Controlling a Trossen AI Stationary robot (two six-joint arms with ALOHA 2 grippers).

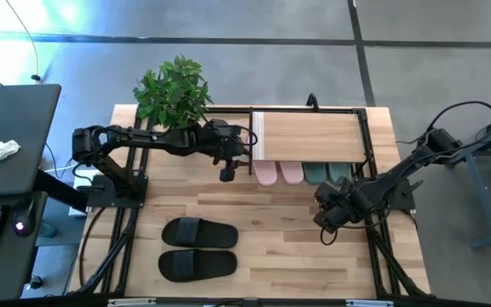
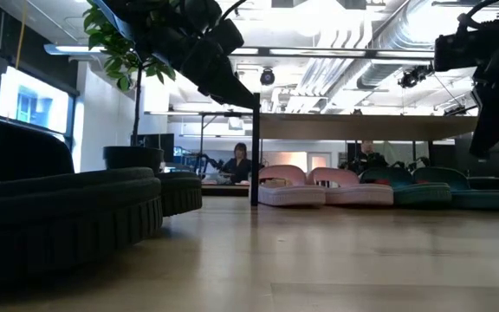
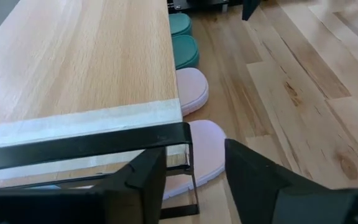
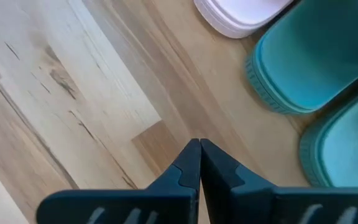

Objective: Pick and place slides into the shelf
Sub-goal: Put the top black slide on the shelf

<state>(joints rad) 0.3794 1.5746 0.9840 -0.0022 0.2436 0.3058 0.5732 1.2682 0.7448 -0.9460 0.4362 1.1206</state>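
right hand (image 4: 199, 163): fingers pressed together, empty, above the worktop (image 1: 314, 256) just beside the green slides (image 1: 324, 174).
left hand (image 3: 194, 171): part open, empty, at the shelf (image 1: 312, 135)'s left front corner over the pink slides (image 1: 278, 173).
black slides (image 1: 199, 247): lying near the worktop's front edge, not yet shelved.
risk: left fingers could catch the shelf frame.

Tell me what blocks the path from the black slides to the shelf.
Nothing visible lies on the bare table between the black slides and the shelf. Under it, though, the pink pair and green pair already fill the row.
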